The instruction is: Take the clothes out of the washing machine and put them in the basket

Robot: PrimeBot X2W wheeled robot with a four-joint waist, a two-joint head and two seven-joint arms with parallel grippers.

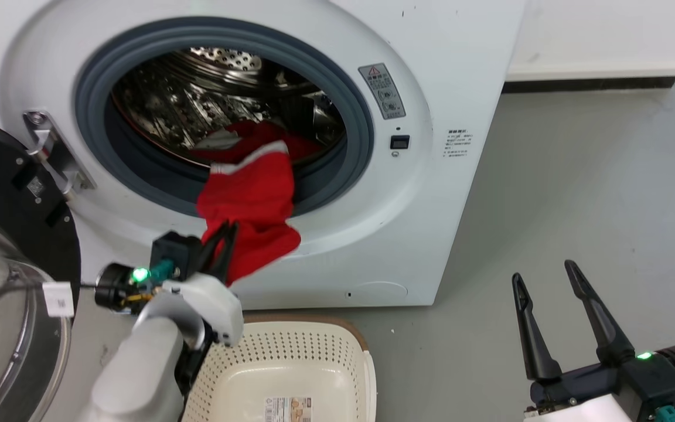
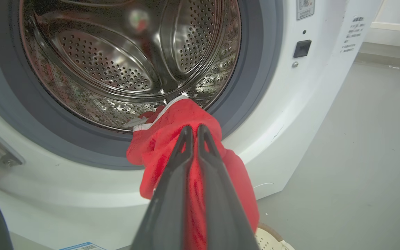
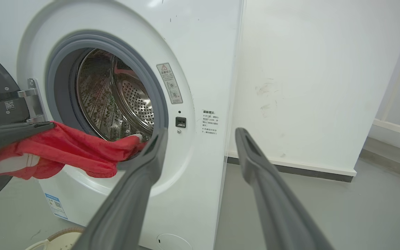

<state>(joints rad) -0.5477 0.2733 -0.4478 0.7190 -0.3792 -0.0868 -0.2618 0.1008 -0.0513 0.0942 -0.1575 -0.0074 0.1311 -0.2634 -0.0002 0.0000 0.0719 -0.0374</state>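
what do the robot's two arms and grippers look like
The left gripper has two long, tapering dark fingers on a black wrist block with a glowing green light and a teal connector; behind it is a rounded pale grey forearm. The right gripper matches: dark fingers, black base, green light, teal connector.

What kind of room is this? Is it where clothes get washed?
Most likely a laundry room or laundry corner. A big white washing machine stands open on a grey floor, red clothes hang out of its round opening, and a cream laundry basket waits on the floor in front.
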